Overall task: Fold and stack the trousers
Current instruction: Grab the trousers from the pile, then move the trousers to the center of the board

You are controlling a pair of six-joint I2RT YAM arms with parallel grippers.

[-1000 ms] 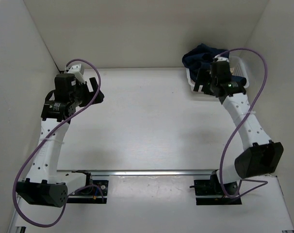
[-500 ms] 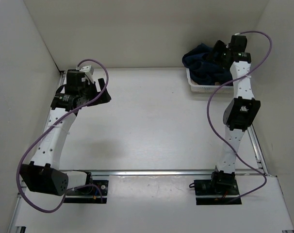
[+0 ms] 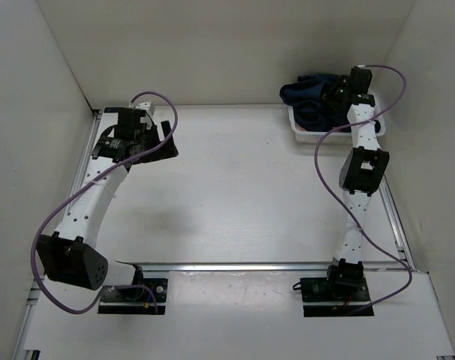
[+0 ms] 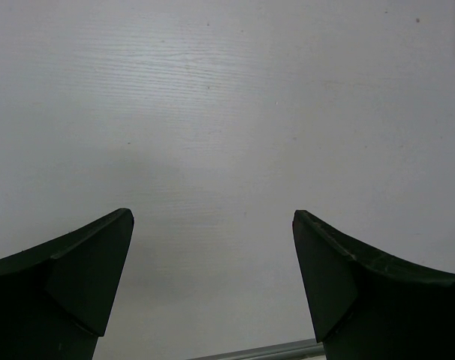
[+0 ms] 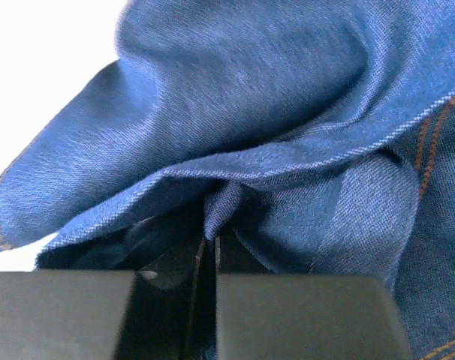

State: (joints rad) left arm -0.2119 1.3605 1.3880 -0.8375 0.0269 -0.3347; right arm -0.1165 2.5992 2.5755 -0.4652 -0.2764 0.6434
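At 1 o'clock in the top view, the right gripper (image 3: 333, 95) has dropped into the white basket (image 3: 310, 136) holding the jeans (image 3: 302, 92); the left gripper (image 3: 164, 141) hangs at 10 o'clock. Left wrist: jaws wide, empty, above the table (image 4: 227, 112). Right wrist: jaws just pinched tight on a jeans fold, so lifting out can probably begin.

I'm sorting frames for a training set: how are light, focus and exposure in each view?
Top external: even soft light, sharp; the trousers read almost black, and there are faint arm shadows on the table. Left wrist: table grain crisp, with a soft shadow beyond the open left gripper. Right wrist: denim weave sharp, upper-left corner blown out white; right gripper dark, slightly soft, shut on a fold.
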